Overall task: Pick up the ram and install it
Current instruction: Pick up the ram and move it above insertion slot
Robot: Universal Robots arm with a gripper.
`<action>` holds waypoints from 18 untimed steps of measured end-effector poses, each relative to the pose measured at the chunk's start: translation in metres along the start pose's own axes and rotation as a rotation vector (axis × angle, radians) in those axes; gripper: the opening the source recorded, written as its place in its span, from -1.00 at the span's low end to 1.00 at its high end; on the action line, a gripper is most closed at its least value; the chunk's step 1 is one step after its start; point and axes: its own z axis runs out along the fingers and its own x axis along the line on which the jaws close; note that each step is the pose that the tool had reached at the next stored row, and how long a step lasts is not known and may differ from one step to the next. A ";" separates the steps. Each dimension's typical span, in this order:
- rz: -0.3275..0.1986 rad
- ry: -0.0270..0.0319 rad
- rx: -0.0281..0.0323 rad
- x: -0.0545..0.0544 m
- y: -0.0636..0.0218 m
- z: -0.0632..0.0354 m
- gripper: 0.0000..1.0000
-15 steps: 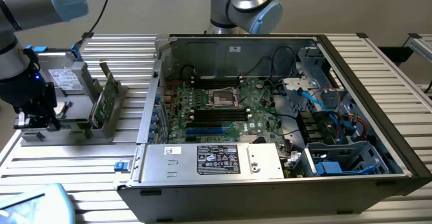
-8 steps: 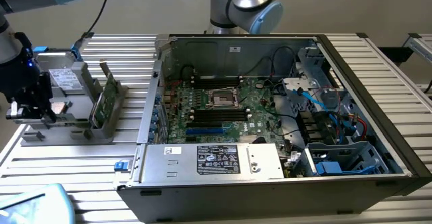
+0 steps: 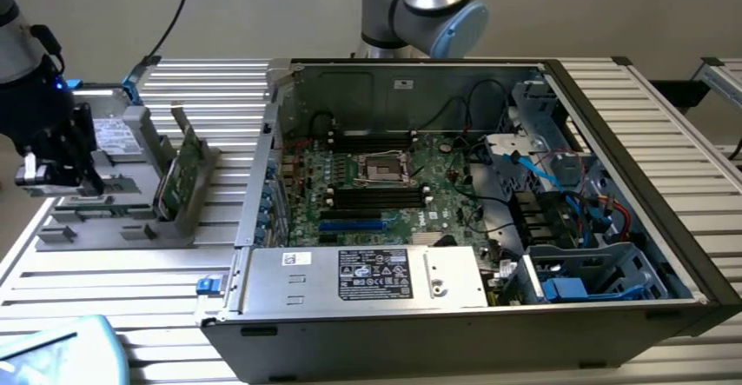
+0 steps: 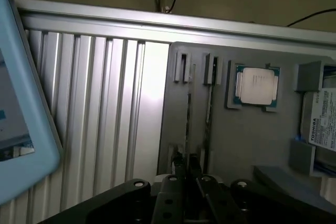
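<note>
The ram is picked up but not yet installed. The ram (image 3: pixel 180 166) is held in the gripper above the grey holder (image 3: pixel 116 229), outside the computer case (image 3: pixel 661 168) and just off its wall on the exterior view's left. In the wrist view it shows edge-on as a thin strip (image 4: pixel 189 108), with a second strip just beside it in a slot. The black memory slots (image 3: pixel 374 195) on the board inside the case look empty, so my read is that only seating is left to do.

The holder also carries a square processor chip (image 4: pixel 257 86) and a hard drive (image 4: pixel 321 121). It sits on the slatted metal surface (image 3: pixel 116 272).

The end effector (image 3: pixel 52 172) hangs over the holder's end on the exterior view's left, holding the ram, fingers pointing down. In the wrist view the end effector (image 4: pixel 186 163) lines up with one end of the strips. It is closed, fingers nearly together, with the ram held between them. The arm's base (image 3: pixel 429 3) stands at the far side, behind the case.
</note>
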 end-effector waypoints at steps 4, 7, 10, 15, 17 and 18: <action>-0.002 -0.0067 -0.0020 0.001 -0.0110 -0.0144 -0.72; -0.003 -0.0125 -0.0034 0.001 -0.0203 -0.0254 -0.72; -0.004 -0.0192 -0.0043 0.002 -0.0296 -0.0349 -0.72; -0.005 -0.0300 -0.0057 0.003 -0.0464 -0.0521 -0.72; -0.006 -0.0344 -0.0060 0.003 -0.0534 -0.0591 -0.72; -0.006 -0.0365 -0.0063 0.003 -0.0568 -0.0626 -0.72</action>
